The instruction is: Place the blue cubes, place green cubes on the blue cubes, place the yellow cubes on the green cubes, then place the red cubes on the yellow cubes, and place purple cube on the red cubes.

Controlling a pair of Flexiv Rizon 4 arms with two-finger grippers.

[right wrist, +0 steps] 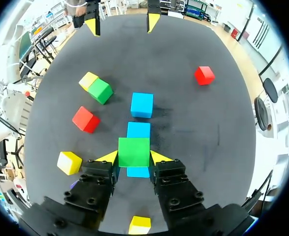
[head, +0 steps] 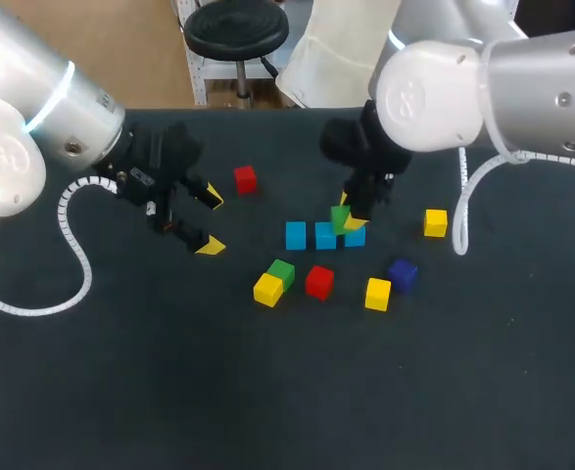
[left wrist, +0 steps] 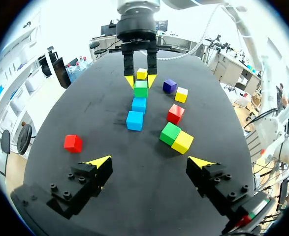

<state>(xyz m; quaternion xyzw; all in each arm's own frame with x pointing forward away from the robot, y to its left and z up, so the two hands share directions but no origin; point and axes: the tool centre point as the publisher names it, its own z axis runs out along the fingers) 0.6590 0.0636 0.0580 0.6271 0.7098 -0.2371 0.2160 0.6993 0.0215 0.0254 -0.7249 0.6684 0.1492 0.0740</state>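
"Black table (head: 267,392), left gripper (left wrist: 150,161) hanging spread and empty. And the right gripper (right wrist: 134,158)?"
"Pinching the green cube (right wrist: 133,151) over the row of blue cubes."
"Then lower straight, keep edges square with the blue face, and let go only once it sits flat."

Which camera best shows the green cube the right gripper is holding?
The right wrist view: the held green cube sits large between the right gripper's fingertips. The left wrist view shows it small and far; in the head view the gripper partly hides it.
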